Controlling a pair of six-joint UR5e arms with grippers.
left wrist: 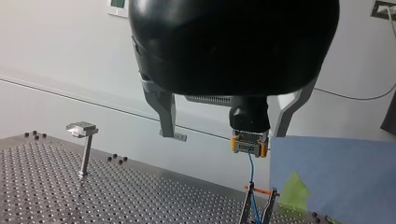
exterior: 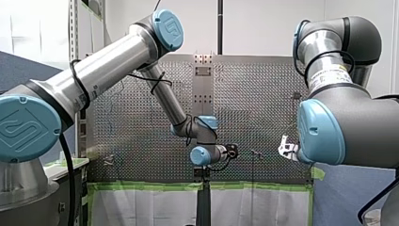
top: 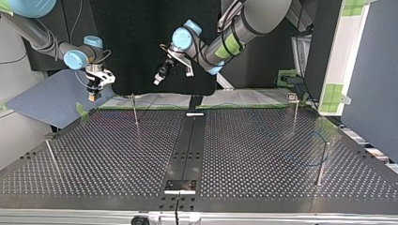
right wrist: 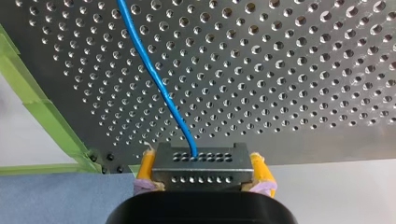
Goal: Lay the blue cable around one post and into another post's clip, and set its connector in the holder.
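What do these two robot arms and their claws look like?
Both arms are jointed tubes of silver metal with dark grey joints and round light-blue caps bearing a curled logo. Black cables run along my left arm; my right arm carries a white label with a green stripe. My left gripper is black with grey metal fingers; my right gripper is black with yellow pads.

Desk middle open, only a flat centre strip. Thin posts at the sides in the top view: far-left post, near-left post, far-right post, near-right post. Blue cable drops from the connector pinched in the right hand to a clip post, barring passage underneath.
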